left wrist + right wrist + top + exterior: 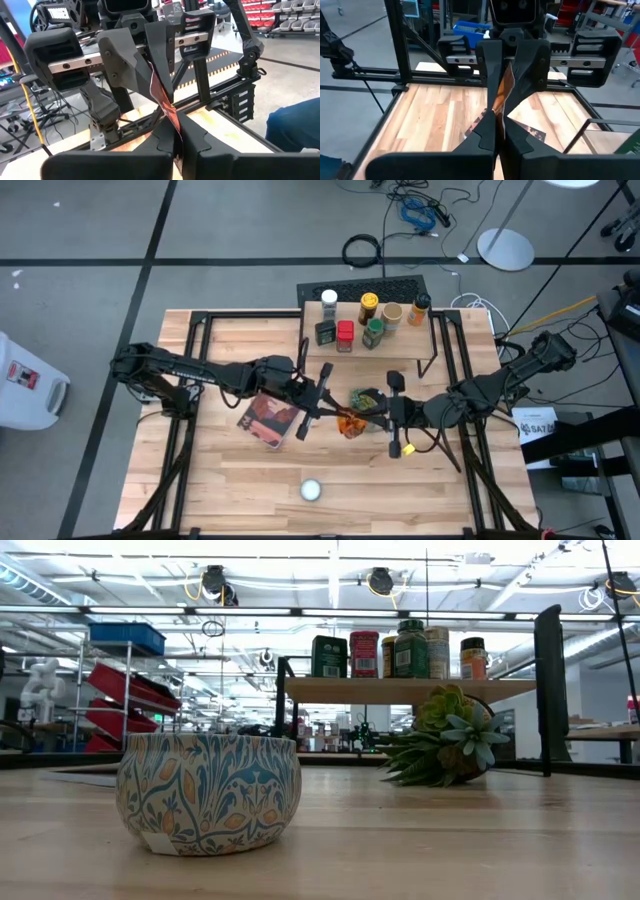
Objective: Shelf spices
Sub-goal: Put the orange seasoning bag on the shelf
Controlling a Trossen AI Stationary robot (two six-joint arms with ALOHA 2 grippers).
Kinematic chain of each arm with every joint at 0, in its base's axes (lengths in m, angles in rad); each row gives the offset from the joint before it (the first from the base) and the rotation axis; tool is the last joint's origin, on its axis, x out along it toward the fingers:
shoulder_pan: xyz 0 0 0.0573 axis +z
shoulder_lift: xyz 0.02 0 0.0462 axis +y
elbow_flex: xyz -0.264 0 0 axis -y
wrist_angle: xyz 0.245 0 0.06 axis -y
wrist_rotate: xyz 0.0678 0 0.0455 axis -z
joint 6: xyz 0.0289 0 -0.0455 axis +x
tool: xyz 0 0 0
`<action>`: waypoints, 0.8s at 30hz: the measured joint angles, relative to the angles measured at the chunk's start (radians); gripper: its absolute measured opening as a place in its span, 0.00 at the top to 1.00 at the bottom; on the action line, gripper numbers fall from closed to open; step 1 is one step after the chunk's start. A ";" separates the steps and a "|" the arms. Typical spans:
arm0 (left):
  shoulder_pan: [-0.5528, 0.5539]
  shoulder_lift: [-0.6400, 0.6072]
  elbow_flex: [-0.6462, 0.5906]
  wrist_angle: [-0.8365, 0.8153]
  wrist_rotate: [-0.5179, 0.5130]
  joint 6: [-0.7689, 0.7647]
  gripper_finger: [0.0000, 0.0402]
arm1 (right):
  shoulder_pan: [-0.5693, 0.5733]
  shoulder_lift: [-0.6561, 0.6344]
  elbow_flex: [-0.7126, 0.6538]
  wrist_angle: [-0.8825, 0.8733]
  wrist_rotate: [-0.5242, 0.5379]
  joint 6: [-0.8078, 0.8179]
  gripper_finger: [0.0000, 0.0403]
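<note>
A flat orange packet (350,424) stands on edge between my two grippers above the middle of the table. My left gripper (335,415) comes at it from the table's left and my right gripper (368,420) from the right; both are shut on it. The shelf (400,330) stands at the far edge on its black frame and carries several jars (345,335) with white, red, green, yellow and tan tops. In the low view the jars (400,650) stand in a row on the shelf board (400,690). A round patterned tin (208,790) with a white top (311,490) rests on the table near the near edge. My left gripper (177,142) pinches the packet's near edge (172,117) between its two fingers, coming level from the table's left. The packet stands on edge and runs away from the fingers. My right gripper (496,132) pinches the packet's opposite edge (500,107) between its two fingers, level from the table's right. The packet (506,87) stands on edge and spans to the other gripper, with the table top showing below it.
A maroon picture book (270,418) lies on the table under the left arm. A green potted plant (365,397) lies just beyond the grippers and shows in the low view (440,740). A black upright panel (548,690) stands at the shelf's right end.
</note>
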 joint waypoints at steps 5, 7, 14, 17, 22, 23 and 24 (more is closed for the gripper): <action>0.000 0.000 0.000 0.007 -0.022 0.000 0.86 | -0.002 -0.001 0.000 -0.023 0.036 -0.021 1.00; 0.004 0.000 0.000 0.005 -0.024 0.000 0.80 | -0.004 -0.005 0.000 -0.035 0.062 -0.022 1.00; 0.018 -0.001 0.000 -0.020 -0.074 -0.001 0.61 | -0.007 -0.040 0.000 -0.085 0.132 -0.020 1.00; 0.023 -0.003 0.000 -0.026 -0.079 -0.001 0.55 | -0.008 -0.068 0.000 -0.115 0.171 -0.014 1.00; 0.030 -0.003 0.000 -0.029 -0.079 -0.001 0.51 | -0.016 -0.098 0.000 -0.164 0.183 0.013 1.00; 0.031 -0.003 0.000 -0.032 -0.079 -0.001 0.51 | -0.018 -0.101 0.000 -0.174 0.183 0.023 1.00; 0.032 -0.003 0.000 -0.038 -0.079 -0.001 0.51 | -0.019 -0.103 0.000 -0.181 0.183 0.032 1.00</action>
